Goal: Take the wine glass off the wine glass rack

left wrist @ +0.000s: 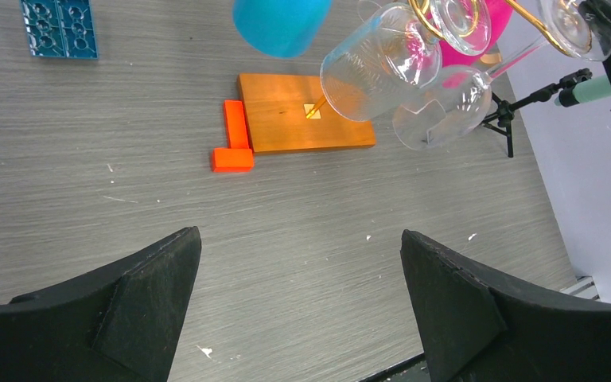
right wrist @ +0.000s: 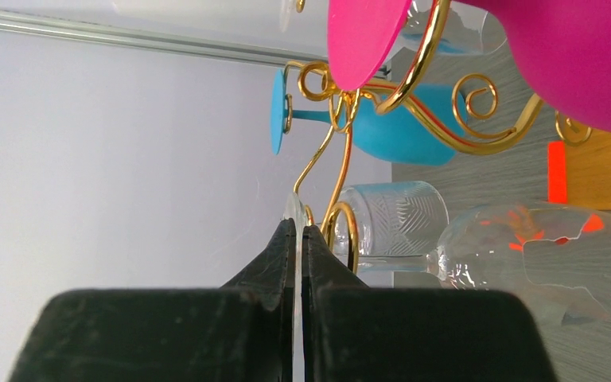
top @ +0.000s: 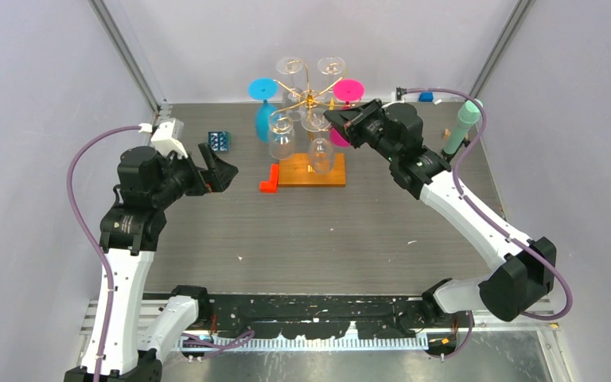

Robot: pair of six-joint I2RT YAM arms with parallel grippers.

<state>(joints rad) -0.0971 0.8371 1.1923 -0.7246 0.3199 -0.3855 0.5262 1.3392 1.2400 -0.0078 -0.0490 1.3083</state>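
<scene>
1. View from above: thin gold wire rack (top: 309,99) on orange-brown wooden base (top: 312,177), at far middle of grey table (top: 326,239). Clear wine glass (top: 321,155) hanging bowl-down on its near right side, right gripper (top: 334,118) up at the scroll arm above it.
2. Left wrist view: left gripper (left wrist: 299,239) with fingers wide apart, holding nothing, well apart from the rack.
3. Right wrist view: fingers (right wrist: 282,255) pressed together on the thin clear foot of the glass, foot still inside its gold loop.
4. Progress, as judged: grasp made, glass not yet off. Left to do: sliding the foot out, clear of pink glass (right wrist: 581,56) and blue glass (right wrist: 414,131).
</scene>
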